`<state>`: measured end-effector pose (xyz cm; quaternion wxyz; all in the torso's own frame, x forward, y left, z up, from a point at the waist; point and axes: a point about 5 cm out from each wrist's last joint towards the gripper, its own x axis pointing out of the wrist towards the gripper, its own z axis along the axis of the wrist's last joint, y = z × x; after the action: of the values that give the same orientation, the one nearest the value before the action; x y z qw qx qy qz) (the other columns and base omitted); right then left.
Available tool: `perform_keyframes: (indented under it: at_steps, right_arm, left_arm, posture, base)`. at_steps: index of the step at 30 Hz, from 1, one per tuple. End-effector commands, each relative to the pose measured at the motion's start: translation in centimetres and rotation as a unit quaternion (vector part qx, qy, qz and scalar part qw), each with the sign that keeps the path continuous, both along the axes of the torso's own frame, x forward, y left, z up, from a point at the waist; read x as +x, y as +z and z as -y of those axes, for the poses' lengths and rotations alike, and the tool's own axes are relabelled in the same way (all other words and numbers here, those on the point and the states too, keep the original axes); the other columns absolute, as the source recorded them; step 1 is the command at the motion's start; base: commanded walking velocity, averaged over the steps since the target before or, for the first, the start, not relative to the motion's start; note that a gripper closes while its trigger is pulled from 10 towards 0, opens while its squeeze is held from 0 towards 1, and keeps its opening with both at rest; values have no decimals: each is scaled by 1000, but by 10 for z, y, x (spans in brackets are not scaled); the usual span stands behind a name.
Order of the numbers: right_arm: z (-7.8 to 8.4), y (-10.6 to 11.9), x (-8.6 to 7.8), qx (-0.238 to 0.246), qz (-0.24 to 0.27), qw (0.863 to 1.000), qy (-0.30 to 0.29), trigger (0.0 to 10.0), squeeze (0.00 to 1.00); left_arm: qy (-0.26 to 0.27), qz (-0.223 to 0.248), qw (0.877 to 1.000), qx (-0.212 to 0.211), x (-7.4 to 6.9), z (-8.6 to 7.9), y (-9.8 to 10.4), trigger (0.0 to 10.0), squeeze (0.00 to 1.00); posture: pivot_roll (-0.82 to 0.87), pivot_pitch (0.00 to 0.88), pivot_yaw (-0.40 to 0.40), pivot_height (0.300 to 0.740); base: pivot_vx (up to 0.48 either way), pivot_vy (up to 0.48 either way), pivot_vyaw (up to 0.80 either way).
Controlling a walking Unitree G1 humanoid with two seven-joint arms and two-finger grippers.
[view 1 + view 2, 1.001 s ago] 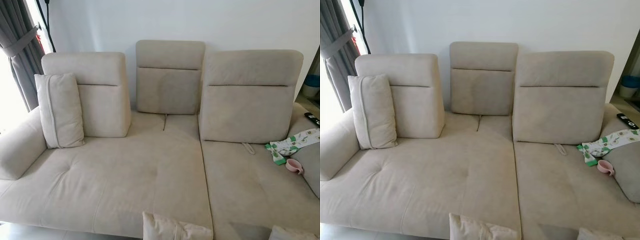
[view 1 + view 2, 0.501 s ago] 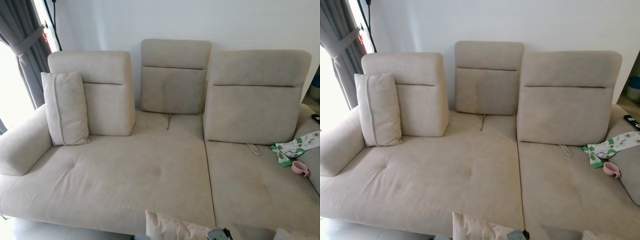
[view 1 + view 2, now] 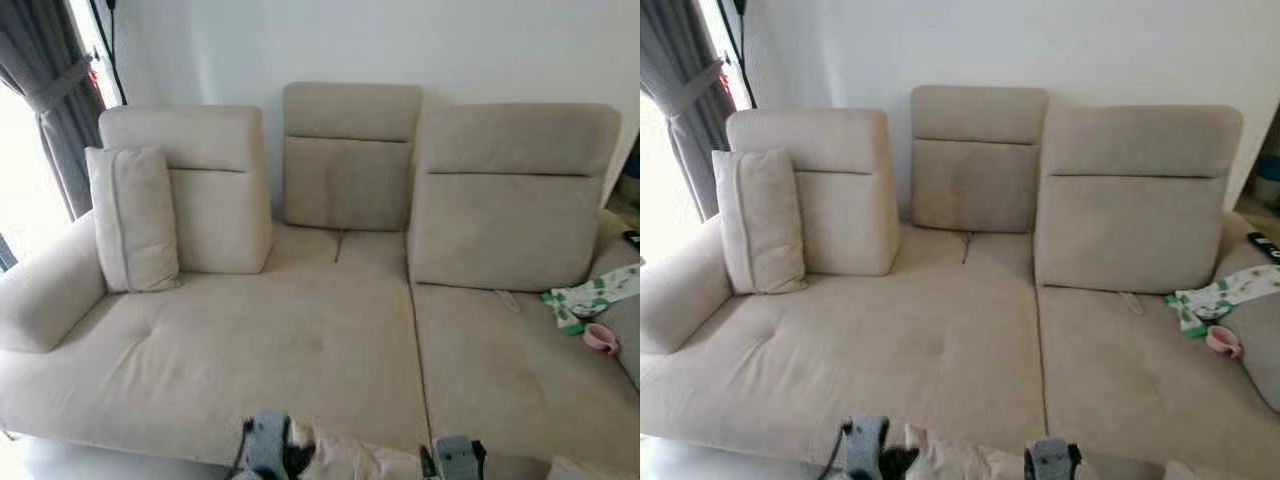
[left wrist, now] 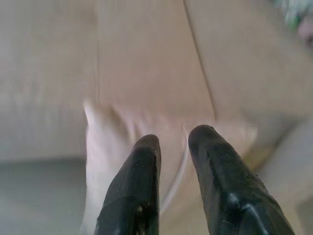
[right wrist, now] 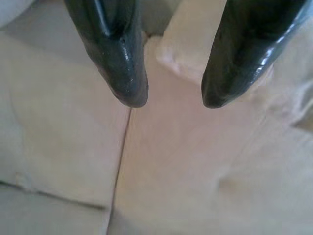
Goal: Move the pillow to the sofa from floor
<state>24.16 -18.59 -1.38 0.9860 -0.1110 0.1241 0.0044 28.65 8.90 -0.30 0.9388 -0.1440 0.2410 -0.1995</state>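
A beige pillow (image 3: 360,462) hangs at the bottom edge of the eye views, just in front of the beige sofa (image 3: 300,350) seat. It sits between my two silver wrists, the left wrist (image 3: 266,445) and the right wrist (image 3: 456,460). In the left wrist view my left gripper (image 4: 173,139) has its fingers apart on the pillow's (image 4: 112,147) seam. In the right wrist view my right gripper (image 5: 173,98) is empty, with a pillow corner (image 5: 190,44) beyond its wider-set fingers, above the sofa seat.
A matching cushion (image 3: 133,218) stands upright against the sofa's left backrest. A green-and-white cloth (image 3: 590,295) and a pink cup (image 3: 602,337) lie on the right seat. A grey curtain (image 3: 50,100) hangs at left. Another pillow corner (image 3: 580,470) pokes in at bottom right.
Both wrists have come up into the bottom of the eye views, one on each side of the pillow. The camera has shifted slightly; the sofa itself has not moved.
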Motion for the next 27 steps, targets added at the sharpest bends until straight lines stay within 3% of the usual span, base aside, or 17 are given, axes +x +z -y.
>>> perform_keyframes:
  at_steps: [1,4,9,12,21,27]
  right_arm:
    - [-1,8,2,20,20,1000,-11,10000,0]
    - [-1,13,3,30,22,999,-13,10000,0]
    - [2,30,4,26,65,997,-9,10000,0]
    - [2,42,-1,6,109,994,24,10000,0]
    - [2,53,-15,23,127,991,39,10000,0]
    - [-2,71,-21,29,154,986,57,10000,0]
  left_arm:
    - [16,27,999,-25,7,-5,9,10000,0]
    - [20,42,998,-39,11,-6,14,10000,0]
    - [32,89,992,-87,19,-11,31,10000,0]
    - [29,137,983,-118,20,-21,44,10000,0]
    - [30,154,983,-99,13,-34,47,10000,0]
    - [29,193,976,-98,9,-37,62,10000,0]
  posture:
    - [58,0,65,735]
    - [60,0,65,735]
    - [56,0,67,735]
    - [57,0,67,735]
    - [64,0,64,735]
    - [75,0,65,735]
  base:
    - [0,0,0]
    - [0,0,0]
    - [0,0,0]
    - [0,0,0]
    - [0,0,0]
    - [0,0,0]
